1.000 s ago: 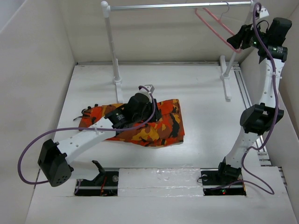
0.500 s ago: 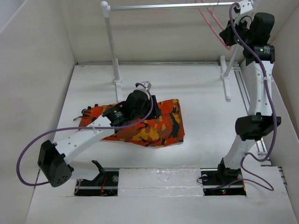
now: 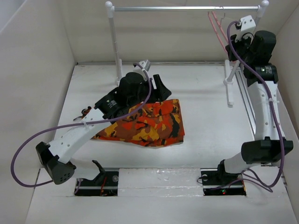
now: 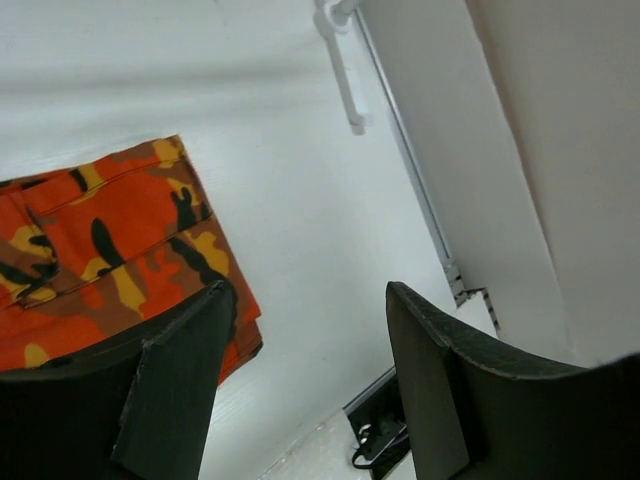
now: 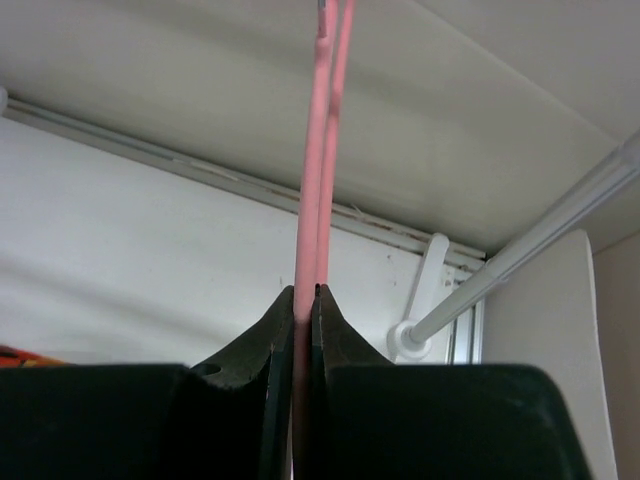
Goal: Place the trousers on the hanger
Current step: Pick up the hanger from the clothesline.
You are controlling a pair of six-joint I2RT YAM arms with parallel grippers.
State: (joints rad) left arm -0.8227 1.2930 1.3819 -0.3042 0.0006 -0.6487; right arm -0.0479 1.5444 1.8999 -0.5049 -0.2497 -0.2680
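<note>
The camouflage trousers point(image 3: 149, 125) lie folded on the table in the top view; their right edge also shows in the left wrist view point(image 4: 110, 250). My left gripper point(image 3: 159, 86) is open and empty, raised above the trousers' far edge; in its wrist view point(image 4: 310, 340) the jaws stand wide apart over bare table. The pink hanger point(image 3: 217, 25) hangs by its hook from the metal rail point(image 3: 182, 8) at the far right. My right gripper point(image 3: 232, 46) is shut on the hanger's lower part; the wrist view point(image 5: 306, 295) shows the pink bar point(image 5: 318, 150) clamped between the jaws.
The rail stands on two white posts, left post point(image 3: 113, 46) and right post point(image 3: 229, 74) with a foot on the table. White walls enclose the table on three sides. The arm bases point(image 3: 224, 179) sit at the near edge.
My left gripper has lifted off the trousers and moved toward the far side, empty. My right arm has turned the hanger, so it now hangs edge-on under the rail.
</note>
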